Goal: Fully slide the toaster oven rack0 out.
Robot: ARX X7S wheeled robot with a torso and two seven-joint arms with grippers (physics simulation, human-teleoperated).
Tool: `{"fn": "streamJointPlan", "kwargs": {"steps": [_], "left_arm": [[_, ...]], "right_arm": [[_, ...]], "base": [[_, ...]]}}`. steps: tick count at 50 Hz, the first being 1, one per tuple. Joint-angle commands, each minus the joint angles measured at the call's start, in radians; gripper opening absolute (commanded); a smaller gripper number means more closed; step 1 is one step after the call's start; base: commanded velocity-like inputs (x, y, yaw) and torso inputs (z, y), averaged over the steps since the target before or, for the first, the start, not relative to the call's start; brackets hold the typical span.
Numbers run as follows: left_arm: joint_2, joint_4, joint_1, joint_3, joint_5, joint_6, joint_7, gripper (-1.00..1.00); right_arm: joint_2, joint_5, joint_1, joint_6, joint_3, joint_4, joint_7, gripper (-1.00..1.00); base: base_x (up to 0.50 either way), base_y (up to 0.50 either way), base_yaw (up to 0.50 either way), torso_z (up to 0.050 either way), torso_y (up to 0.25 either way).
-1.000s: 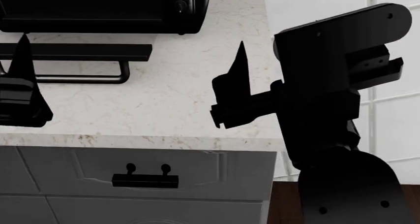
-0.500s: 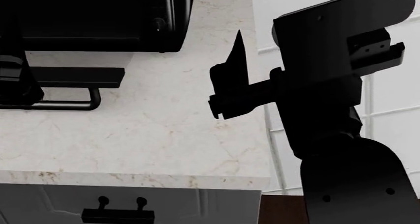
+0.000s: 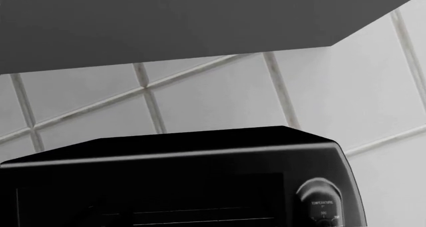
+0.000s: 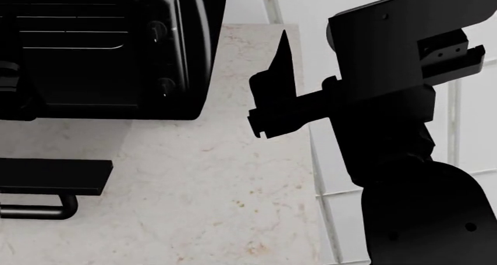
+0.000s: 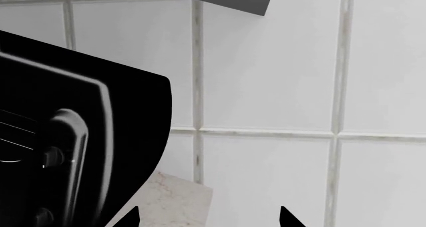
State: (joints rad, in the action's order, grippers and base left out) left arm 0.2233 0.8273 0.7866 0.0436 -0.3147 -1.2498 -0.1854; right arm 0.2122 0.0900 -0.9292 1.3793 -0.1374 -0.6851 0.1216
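Observation:
The glossy black toaster oven (image 4: 116, 96) stands at the back left of the counter, its door (image 4: 46, 176) folded down flat with the bar handle (image 4: 35, 208) in front. Pale bars of rack0 (image 4: 70, 32) show inside the cavity. They also show faintly in the left wrist view (image 3: 199, 220), below the oven's top (image 3: 173, 157). My left gripper (image 4: 11, 90) is a dark bulk at the cavity's left edge; its jaws cannot be made out. My right gripper (image 5: 207, 219) is open and empty, right of the oven (image 5: 67, 137), above the counter.
The marble counter (image 4: 209, 207) ends at its right edge near my right arm (image 4: 388, 102). A tiled wall (image 5: 266, 77) stands behind. An upper cabinet's underside (image 3: 166, 22) hangs above the oven. Round knobs (image 4: 159, 29) sit on the oven's right panel.
The head view has shifted: the oven now sits lower and larger, and the drawer below the counter has left view. My left gripper now stands in front of the cavity. The right arm keeps its pose.

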Motion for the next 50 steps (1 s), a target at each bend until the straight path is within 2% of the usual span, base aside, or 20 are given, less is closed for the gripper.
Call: {"fn": "streamJointPlan", "kwargs": {"steps": [1, 12, 20, 24, 31, 39, 40, 50], "left_arm": [[0.004, 0.001, 0.000, 0.009, -0.008, -0.004, -0.003, 1.00], [0.021, 0.010, -0.008, -0.004, -0.017, -0.024, -0.003, 1.00], [0.169, 0.112, -0.010, -0.123, -0.010, -0.105, 0.014, 1.00], [0.256, 0.143, 0.041, -0.232, 0.010, -0.154, -0.007, 1.00], [0.351, 0.126, 0.159, -0.458, 0.033, -0.189, -0.032, 1.00], [0.386, 0.058, 0.242, -0.640, 0.051, -0.155, -0.026, 1.00], [0.398, 0.042, 0.266, -0.690, 0.061, -0.149, -0.026, 1.00], [0.414, -0.038, 0.386, -0.909, 0.124, -0.134, -0.039, 1.00]], "right_arm": [[0.000, 0.007, -0.002, -0.003, 0.004, -0.001, -0.001, 1.00], [0.006, 0.012, -0.007, 0.014, 0.003, -0.019, -0.004, 1.00], [0.012, 0.018, -0.001, 0.012, 0.014, -0.023, 0.000, 1.00], [0.015, 0.020, -0.005, 0.020, 0.012, -0.028, 0.000, 1.00], [0.024, 0.019, -0.010, 0.026, -0.001, -0.027, -0.005, 1.00], [0.031, 0.021, -0.015, 0.033, -0.005, -0.030, -0.007, 1.00], [0.032, 0.021, -0.016, 0.036, -0.005, -0.034, -0.008, 1.00], [0.035, 0.022, -0.019, 0.043, -0.009, -0.040, -0.015, 1.00]], "base": [[0.00, 0.00, 0.00, 0.000, 0.000], [0.00, 0.00, 0.00, 0.000, 0.000], [0.00, 0.00, 0.00, 0.000, 0.000], [0.00, 0.00, 0.00, 0.000, 0.000], [0.00, 0.00, 0.00, 0.000, 0.000], [0.00, 0.00, 0.00, 0.000, 0.000], [0.00, 0.00, 0.00, 0.000, 0.000], [0.00, 0.00, 0.00, 0.000, 0.000]]}}
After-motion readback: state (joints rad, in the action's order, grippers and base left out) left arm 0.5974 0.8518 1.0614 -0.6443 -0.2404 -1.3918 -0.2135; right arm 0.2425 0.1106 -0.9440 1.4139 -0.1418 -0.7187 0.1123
